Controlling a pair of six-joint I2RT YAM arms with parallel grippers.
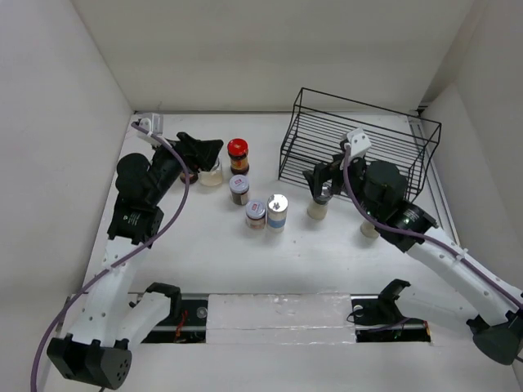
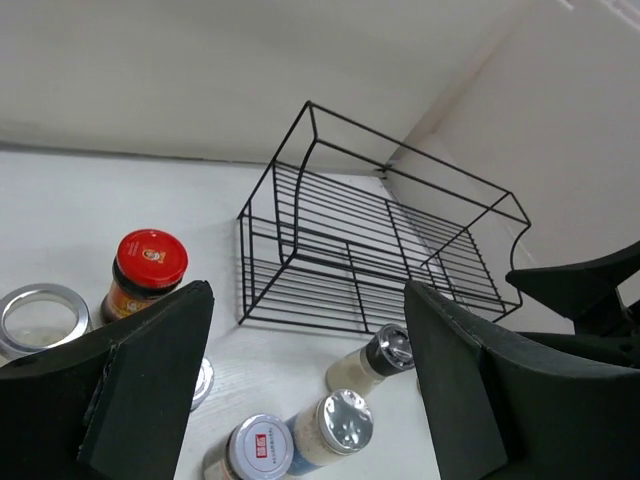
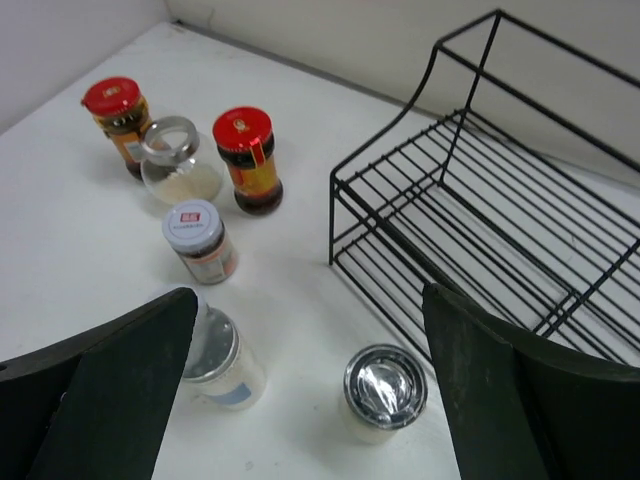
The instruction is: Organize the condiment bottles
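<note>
Currently, your right jaws stand spread wide and hold nothing. In the right wrist view the silver-capped shaker (image 3: 384,392) stands upright on the bench (image 3: 300,290), low in the frame between the two fingers. The step in hand, in my judgement, is taking that shaker for the black wire rack (image 3: 500,230), which fills the upper right of that frame.

To do it well:
- Lower squarely over the cap.
- Keep both fingers off the rack's front wire.
- Close on the body below the cap, since the smooth lid would likely slip.
- Mind the silver-lidded bottle (image 3: 222,362) at lower left, which stands near your left-hand finger.

Your left jaws are likewise parted and empty. In the overhead view they sit at upper left, close by the round clear jar (image 1: 212,174).

The other condiment bottles stand loose at the centre of the overhead frame:
- a red-capped jar (image 1: 238,151)
- a white-capped jar (image 1: 239,189)
- a white-labelled jar (image 1: 256,214)

One pale bottle (image 1: 369,229) is partly hidden under the right arm (image 1: 441,253). No bottle is in the rack.

Surface: a white, matt bench. Room: plain white walls on three sides, with the rack set toward the upper right corner.
</note>
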